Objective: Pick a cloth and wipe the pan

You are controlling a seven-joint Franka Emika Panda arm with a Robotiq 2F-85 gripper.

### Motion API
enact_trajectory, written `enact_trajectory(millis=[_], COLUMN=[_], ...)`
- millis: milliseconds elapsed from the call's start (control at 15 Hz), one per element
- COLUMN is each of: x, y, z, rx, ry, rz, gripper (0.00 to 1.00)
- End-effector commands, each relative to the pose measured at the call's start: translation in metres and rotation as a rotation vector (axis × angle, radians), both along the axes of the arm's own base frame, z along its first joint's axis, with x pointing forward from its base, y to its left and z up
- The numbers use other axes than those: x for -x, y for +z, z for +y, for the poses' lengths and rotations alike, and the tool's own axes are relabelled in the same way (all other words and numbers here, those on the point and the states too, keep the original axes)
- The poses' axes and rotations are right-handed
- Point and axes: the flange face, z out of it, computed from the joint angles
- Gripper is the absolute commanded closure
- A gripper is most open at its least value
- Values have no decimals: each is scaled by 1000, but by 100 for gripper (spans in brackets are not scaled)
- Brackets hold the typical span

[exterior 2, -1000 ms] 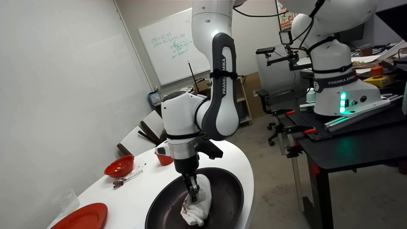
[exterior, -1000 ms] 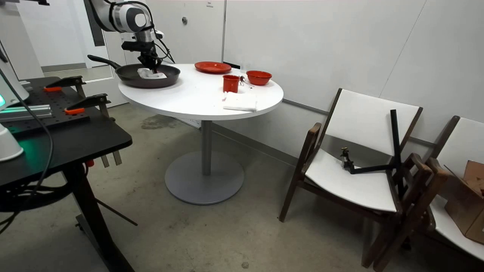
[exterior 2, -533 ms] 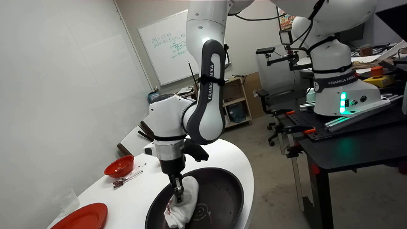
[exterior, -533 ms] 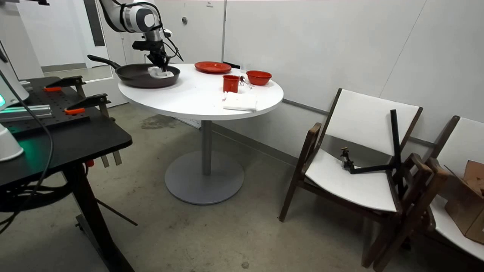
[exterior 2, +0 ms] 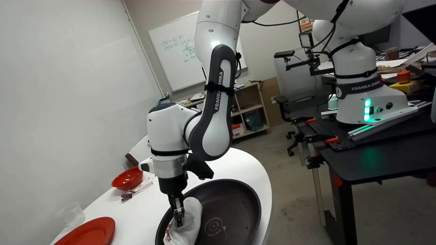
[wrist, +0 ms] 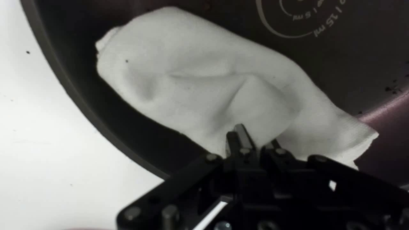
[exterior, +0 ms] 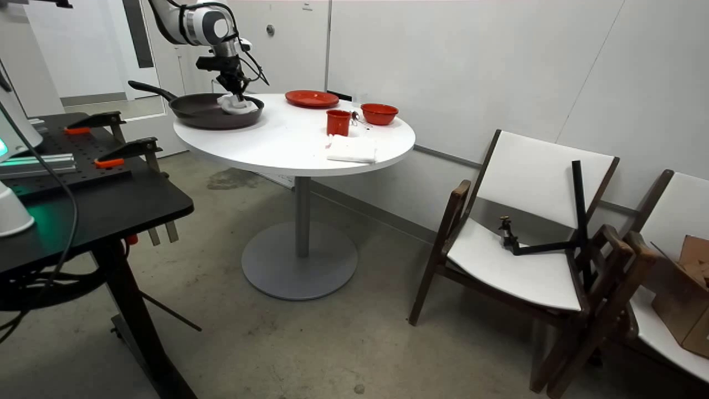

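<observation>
The cloth (wrist: 198, 70), whitish and creased, lies bunched inside the black pan (wrist: 345, 64) close to its rim. In the wrist view my gripper (wrist: 257, 142) comes in from below, shut on a raised fold of it. Both exterior views show the gripper (exterior 2: 178, 222) pointing down into the pan with the cloth (exterior 2: 192, 219) around its fingertips. The pan (exterior: 202, 115) sits on the round white table, its long handle pointing away from the cloth (exterior: 235, 105). A printed mark shows on the pan's bare floor. The fold hides part of one finger.
On the white table (exterior: 277, 141) stand a red plate (exterior: 312, 98), a red cup (exterior: 338, 122) and a red bowl (exterior: 379, 114). A folded white fabric (exterior: 351, 149) lies near the table edge. Utensils (exterior 2: 136, 191) and a clear container (exterior 2: 71, 216) are beside the bowl and plate.
My gripper has carried the cloth across the pan towards the rim on the red plate's side, uncovering the printed mark. The shift is smaller in the latest half second. The pan has stayed put.
</observation>
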Motion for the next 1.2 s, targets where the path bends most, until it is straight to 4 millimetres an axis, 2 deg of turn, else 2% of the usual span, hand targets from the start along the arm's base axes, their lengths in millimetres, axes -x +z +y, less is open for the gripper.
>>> enact_trajectory(millis=[0,400,667,800,1133], x=[-6,6,23,35,62], y=[0,22,48,61,84], z=[7,3,-7,-17,-57], rx=[0,3,-4,-15,-93], ry=[17,1,-27,-51,-100], rz=[-5,-41,-70,-87,-108], gripper=[98,98,98,98,98])
